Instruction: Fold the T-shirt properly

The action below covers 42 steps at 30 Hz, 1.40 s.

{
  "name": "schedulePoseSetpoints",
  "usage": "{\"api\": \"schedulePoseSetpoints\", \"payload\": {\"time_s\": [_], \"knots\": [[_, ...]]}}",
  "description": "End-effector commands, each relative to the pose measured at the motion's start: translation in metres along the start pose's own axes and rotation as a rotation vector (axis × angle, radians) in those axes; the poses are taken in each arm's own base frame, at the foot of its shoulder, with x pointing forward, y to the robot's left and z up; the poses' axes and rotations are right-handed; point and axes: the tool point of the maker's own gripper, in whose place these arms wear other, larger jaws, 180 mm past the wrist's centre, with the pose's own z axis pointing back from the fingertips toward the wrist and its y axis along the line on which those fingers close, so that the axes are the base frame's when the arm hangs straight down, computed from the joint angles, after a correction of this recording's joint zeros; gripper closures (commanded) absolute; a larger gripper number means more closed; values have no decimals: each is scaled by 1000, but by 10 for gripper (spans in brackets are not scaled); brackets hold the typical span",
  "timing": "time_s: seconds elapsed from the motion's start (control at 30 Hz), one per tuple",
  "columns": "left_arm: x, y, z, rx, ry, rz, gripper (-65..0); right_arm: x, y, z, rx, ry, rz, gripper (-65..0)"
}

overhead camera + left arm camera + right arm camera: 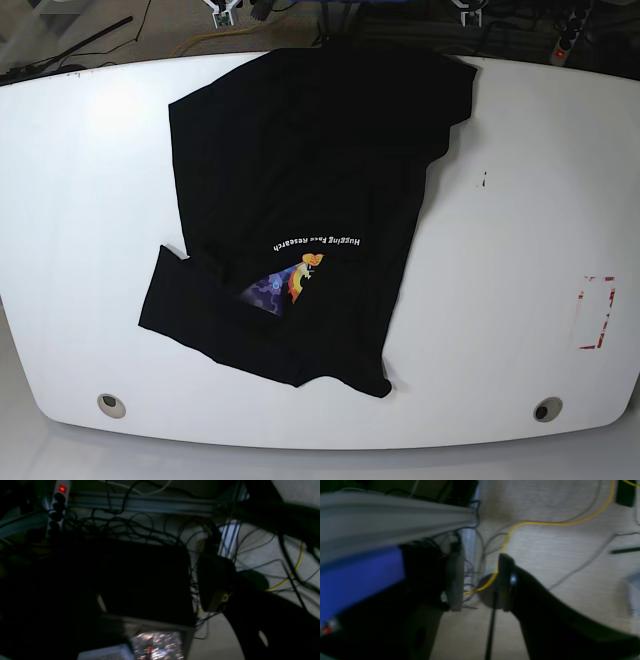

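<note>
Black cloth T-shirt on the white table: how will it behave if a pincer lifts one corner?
The black cloth T-shirt likely goes floppy: it lies flat with soft creases and a folded-over flap. Probably light, so it would drag across the smooth white table rather than stay put.

- the right gripper (pixel 480 585) appears in the right wrist view, pointing away from the camera and downward.
- its two fingers (pixel 506 582) stand apart with a clear gap, and nothing is between them.
- the finger on the left of this view has a grey pad facing inward; the other one is black and curved, and gets wider toward the camera.
- the left gripper (pixel 215 590) is very dark in the left wrist view.
- only one finger is clear there, a dark rounded tip with a pale pad at its lower end.
- its second finger is lost in shadow, but the jaws stand part open.
</note>
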Motion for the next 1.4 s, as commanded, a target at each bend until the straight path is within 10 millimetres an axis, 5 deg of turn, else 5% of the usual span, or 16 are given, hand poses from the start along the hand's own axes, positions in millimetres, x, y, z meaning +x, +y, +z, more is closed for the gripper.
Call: {"api": "schedulePoseSetpoints", "payload": {"time_s": [0.0,0.37,0.73,0.97,1.07,1.37], "knots": [[1,8,12,11,-34,-31,-428,-3,7,11,8,-20,0,-211],[16,24,91,34,-191,-116,-428,-7,17,75,-10,-117,-9,-211],[67,31,163,45,-364,-150,-428,14,28,161,-10,-242,-72,-211],[119,37,210,18,-520,-72,-428,51,18,211,-41,-361,-134,-209],[139,37,223,-2,-577,-54,-428,81,11,224,-54,-446,-129,-209],[182,37,223,-23,-695,-21,-436,138,5,244,-63,-608,-106,-216]]}}
